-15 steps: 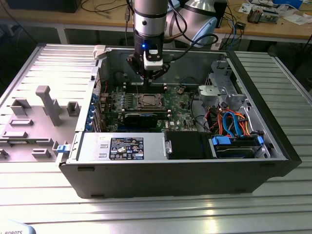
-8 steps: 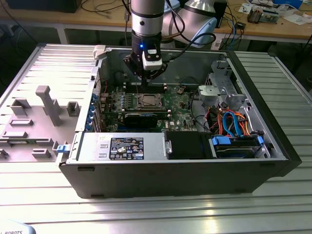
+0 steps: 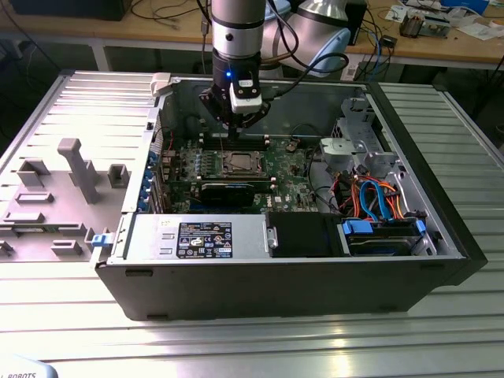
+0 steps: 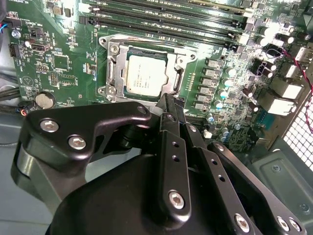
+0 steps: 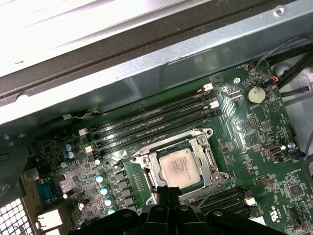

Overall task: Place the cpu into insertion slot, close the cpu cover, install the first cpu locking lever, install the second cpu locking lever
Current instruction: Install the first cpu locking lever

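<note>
gripper: black two-finger gripper (image 3: pixel 233 128), fingertips pinched together with nothing seen between them; hangs over the middle of the motherboard (image 3: pixel 287 185), tips low at one edge of the socket in both wrist views (image 4: pixel 168 100) (image 5: pixel 168 190); touching it or not, cannot tell
cpu: square chip (image 3: pixel 240 163) (image 4: pixel 145 75) (image 5: pixel 180 166), silvery-grey top up, seated flat in the insertion slot
insertion slot: square socket (image 4: pixel 105 41) (image 5: pixel 203 133), near the motherboard's middle, just beside the memory slots
cpu cover: silvery frame plate (image 4: pixel 116 66) (image 5: pixel 150 169), lying down flat around the cpu's edges, chip showing through its opening
lever: thin wire rod (image 5: pixel 211 190) angled off the socket's corner near the fingertips; latched or not, cannot tell
memory slots: long black rows (image 4: pixel 161 19) (image 5: pixel 146 125), parallel, on both sides of the socket
coin cell: round silver battery (image 4: pixel 45 100) (image 5: pixel 254 94), near a motherboard edge, well apart from the socket
computer case: open side up (image 3: pixel 260 291), on the slatted metal table (image 3: pixel 315 346); motherboard lies on its floor
fixture panel: grey moulded panel (image 3: pixel 63 181), beside the case on the exterior view's left
</note>
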Action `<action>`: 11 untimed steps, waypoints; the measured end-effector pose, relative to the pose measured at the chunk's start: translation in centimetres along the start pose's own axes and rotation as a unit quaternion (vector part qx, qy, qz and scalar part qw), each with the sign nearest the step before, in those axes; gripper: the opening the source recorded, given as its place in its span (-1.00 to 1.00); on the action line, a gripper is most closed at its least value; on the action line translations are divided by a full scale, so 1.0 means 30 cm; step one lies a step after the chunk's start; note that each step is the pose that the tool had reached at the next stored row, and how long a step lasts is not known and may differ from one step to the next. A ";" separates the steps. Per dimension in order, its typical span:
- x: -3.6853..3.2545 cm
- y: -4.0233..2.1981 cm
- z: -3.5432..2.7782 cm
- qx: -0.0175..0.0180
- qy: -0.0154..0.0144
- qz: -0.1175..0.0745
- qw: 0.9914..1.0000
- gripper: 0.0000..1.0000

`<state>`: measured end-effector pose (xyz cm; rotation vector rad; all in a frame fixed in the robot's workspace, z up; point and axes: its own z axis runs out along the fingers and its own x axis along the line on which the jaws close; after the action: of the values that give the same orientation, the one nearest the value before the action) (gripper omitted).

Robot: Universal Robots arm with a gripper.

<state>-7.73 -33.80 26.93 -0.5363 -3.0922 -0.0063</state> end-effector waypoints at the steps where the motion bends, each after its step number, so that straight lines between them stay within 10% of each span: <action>1: 0.000 0.000 0.000 0.000 0.000 0.000 1.000 -0.79; 11: 0.000 0.000 0.000 0.000 0.000 -0.025 1.000 -0.79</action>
<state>-7.73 -33.80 26.93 -0.4578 -3.1047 -0.0061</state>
